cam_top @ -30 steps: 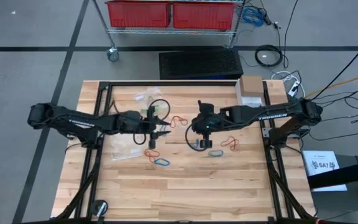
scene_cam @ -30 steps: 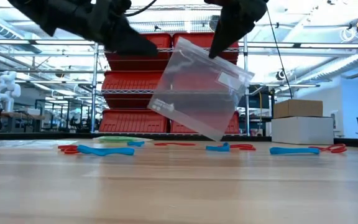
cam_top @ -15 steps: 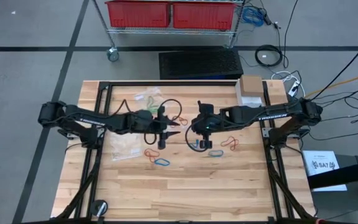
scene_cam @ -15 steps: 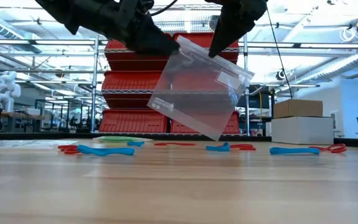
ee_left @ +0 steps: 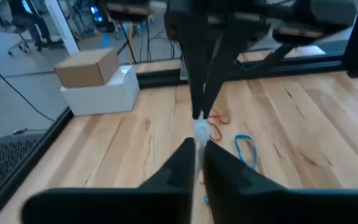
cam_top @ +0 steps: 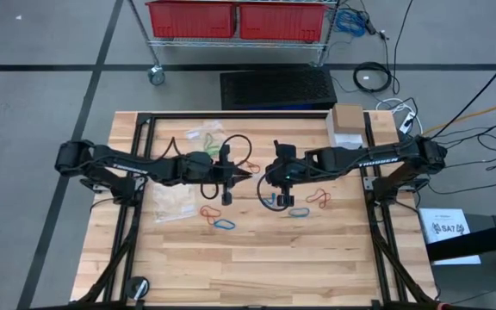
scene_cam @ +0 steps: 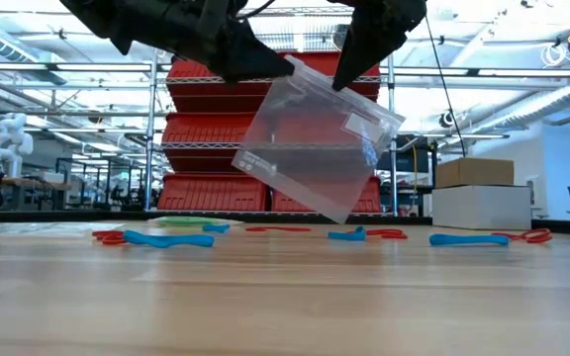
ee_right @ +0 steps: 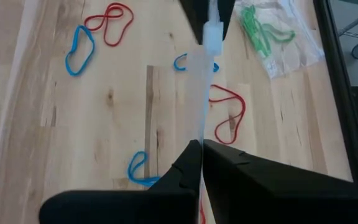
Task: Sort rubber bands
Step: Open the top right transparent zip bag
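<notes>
Above mid-table, the left gripper (scene_cam: 277, 67) and right gripper (scene_cam: 349, 71) are each pinching an upper corner of a clear bag (scene_cam: 317, 148), which is hanging tilted. The low view is showing this; the overhead view hardly shows the bag. Red and blue rubber bands (ee_right: 99, 34) are lying scattered on the table (cam_top: 300, 258) beneath, and green ones are sitting inside another bag (ee_right: 278, 34) farther left.

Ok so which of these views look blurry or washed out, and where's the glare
Left wrist view: the near jaws are soft and out of focus, the cardboard box behind sharper. Low view: bright ceiling lights wash out the top, and the clear bag shows red bins through it. High view: even light, no glare.
</notes>
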You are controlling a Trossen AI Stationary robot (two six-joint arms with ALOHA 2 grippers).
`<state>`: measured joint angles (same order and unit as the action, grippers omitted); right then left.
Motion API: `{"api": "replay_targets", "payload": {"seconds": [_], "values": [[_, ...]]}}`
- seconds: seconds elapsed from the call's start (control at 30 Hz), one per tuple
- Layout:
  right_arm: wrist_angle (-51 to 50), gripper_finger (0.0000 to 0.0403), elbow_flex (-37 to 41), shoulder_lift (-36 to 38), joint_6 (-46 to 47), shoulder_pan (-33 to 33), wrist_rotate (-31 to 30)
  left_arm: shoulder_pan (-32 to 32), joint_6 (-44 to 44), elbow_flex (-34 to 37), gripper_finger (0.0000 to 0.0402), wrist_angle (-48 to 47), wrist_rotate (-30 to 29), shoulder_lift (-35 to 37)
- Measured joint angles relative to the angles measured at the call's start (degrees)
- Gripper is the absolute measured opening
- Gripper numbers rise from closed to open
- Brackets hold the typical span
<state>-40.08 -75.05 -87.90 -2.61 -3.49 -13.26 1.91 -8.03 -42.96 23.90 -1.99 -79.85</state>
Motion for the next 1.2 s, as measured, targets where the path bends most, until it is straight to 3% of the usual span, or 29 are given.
{"api": "replay_targets", "payload": {"seconds": [0.07,0.27,0.63,0.77,1.03,1.2], "values": [[-0.1,0.0,0.0,0.0,0.0,0.0,0.1,0.0,-0.4,0.0,0.0009,0.2,0.0,-0.1],[0.0,0.001,0.0,0.0,3.0,0.0,-0.1,0.0,-1.5,0.0,0.0004,-0.9,0.0,-0.1],[10.2,0.012,0.0,0.0,7.1,0.1,2.5,0.0,-1.9,0.1,0.0002,-2.1,0.0,-0.1],[11.9,0.014,0.0,-0.4,6.6,0.2,3.1,0.0,-1.9,0.1,0.0001,-1.9,0.0,-0.1],[13.5,0.0125,0.0,-3.6,6.1,2.4,3.0,0.0,-1.9,0.1,0.0001,-1.8,-0.2,-0.1],[13.8,0.0081,0.0,-4.2,5.1,2.4,2.8,0.0,-1.9,0.1,0.0,-2.0,-1.3,-0.1]]}}
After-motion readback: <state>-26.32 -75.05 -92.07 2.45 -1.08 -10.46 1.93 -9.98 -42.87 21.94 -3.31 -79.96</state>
